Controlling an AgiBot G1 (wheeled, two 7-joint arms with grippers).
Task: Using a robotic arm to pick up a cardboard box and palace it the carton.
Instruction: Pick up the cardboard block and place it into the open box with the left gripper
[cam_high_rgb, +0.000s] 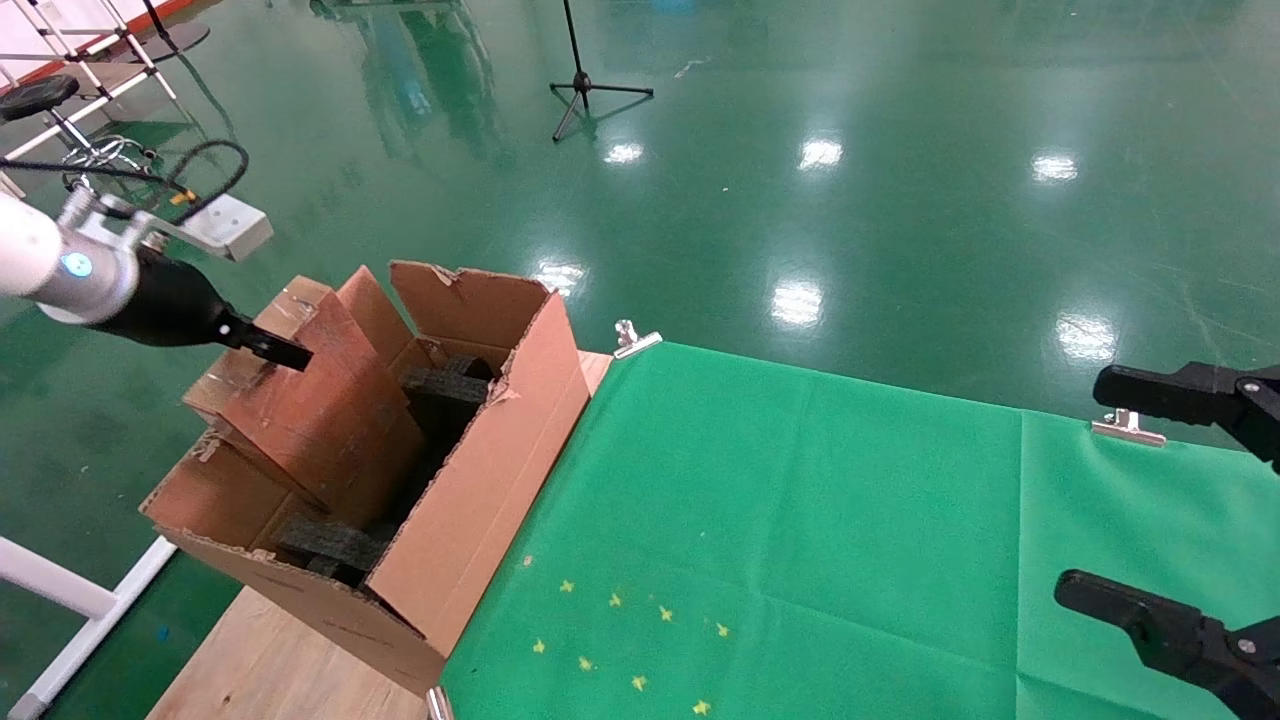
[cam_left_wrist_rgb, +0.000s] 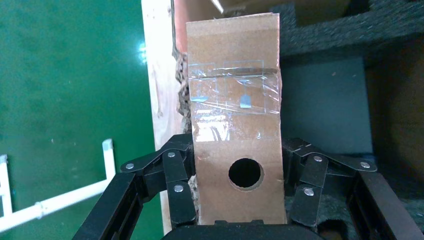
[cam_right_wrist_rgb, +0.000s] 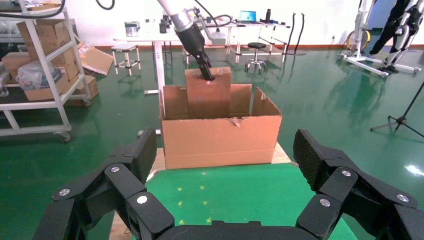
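Cardboard is most of what's in play: the left gripper (cam_left_wrist_rgb: 240, 220) on the robotic arm (cam_high_rgb: 40, 265) is clamped on the cardboard box (cam_high_rgb: 315, 400), its fingers pressed against the two long sides of the narrow face with the round hole, and the box stands tilted, lower end already down inside the carton (cam_high_rgb: 480, 480) while its upper end still pokes well above the torn rim. From where I'd be standing, the worry is that tilt: the box looks to be leaning among the black foam blocks (cam_high_rgb: 445, 385), and if it's let go while only partly seated it could tip against the carton wall or stay wedged high instead of settling. Pushing further down might also catch a corner on the foam or drag the carton, which sits at the edge of the wooden table (cam_high_rgb: 270, 660) with one end near the drop to the floor. The shiny clear tape (cam_left_wrist_rgb: 232, 95) on the box could let it slide in the grip, too. The right gripper (cam_right_wrist_rgb: 225, 200) hangs parked over the green cloth (cam_high_rgb: 800, 500), well apart from the carton, jaws spread wide and holding nothing. Counting up: one taped box, one carton, two grippers, two metal clips (cam_high_rgb: 635, 340) on the cloth's far edge, and at least three foam pieces showing
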